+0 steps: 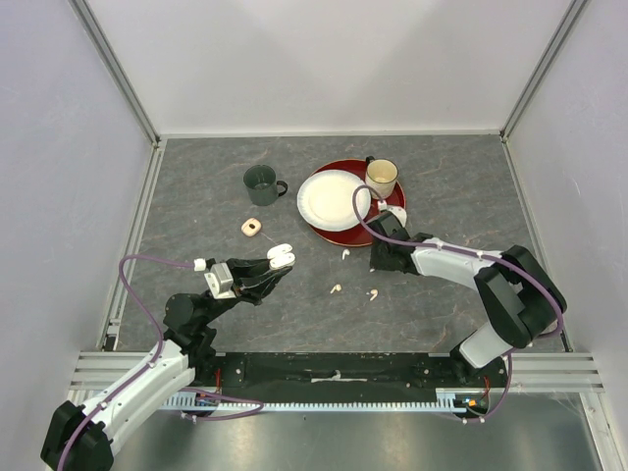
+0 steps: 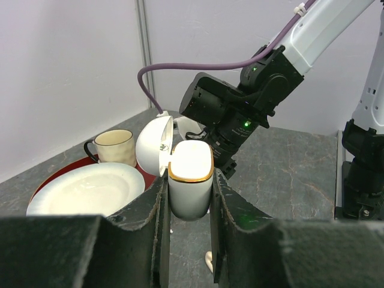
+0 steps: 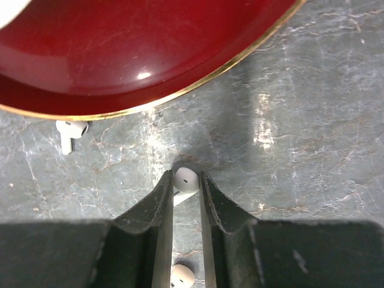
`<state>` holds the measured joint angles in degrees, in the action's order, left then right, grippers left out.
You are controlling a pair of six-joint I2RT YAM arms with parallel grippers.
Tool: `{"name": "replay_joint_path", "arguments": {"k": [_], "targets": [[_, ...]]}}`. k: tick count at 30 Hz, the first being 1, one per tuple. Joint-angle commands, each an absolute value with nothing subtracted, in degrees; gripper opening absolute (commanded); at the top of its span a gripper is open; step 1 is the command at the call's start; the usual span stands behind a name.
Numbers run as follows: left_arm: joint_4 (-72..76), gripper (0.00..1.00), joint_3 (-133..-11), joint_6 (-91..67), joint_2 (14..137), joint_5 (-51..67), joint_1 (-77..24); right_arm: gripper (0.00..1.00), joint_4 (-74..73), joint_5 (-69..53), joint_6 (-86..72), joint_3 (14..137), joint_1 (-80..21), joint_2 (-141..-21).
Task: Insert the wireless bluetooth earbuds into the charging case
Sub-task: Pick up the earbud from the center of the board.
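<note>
Nearer than the red plate [image 1: 360, 234], the left gripper [image 2: 189, 201] is clamped on the white charging case [image 2: 191, 171]. The case stands upright with its lid [image 2: 154, 146] swung open. A dark mark inside the lid is too small to read. Three loose earbuds [image 1: 336, 288] [image 1: 373, 293] lie on the table. Just beside the plate's near rim, the right gripper [image 3: 185, 183] pinches a white earbud [image 3: 185, 177], and one of the loose ones lies close by. On the plate sit a white plate [image 1: 334, 198] and a cream mug [image 1: 381, 178].
</note>
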<state>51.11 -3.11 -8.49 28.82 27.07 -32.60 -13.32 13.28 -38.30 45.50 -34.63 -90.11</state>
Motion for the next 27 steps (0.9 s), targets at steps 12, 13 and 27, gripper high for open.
{"name": "replay_joint_path", "arguments": {"k": [12,13,27], "targets": [[53.79,0.02,-0.7,-7.82,27.77,25.75,-32.7,0.45,-15.47,13.01,-20.92,46.67,-38.14,-92.37],[53.7,0.02,-0.62,-7.82,27.6,25.75,-32.7,0.48,-15.38,12.92,-21.35,46.84,-38.14,-92.37],[52.65,0.02,-0.53,-7.38,26.11,25.4,-32.69,0.53,-16.43,16.6,-47.36,48.17,-38.32,-90.53]]}}
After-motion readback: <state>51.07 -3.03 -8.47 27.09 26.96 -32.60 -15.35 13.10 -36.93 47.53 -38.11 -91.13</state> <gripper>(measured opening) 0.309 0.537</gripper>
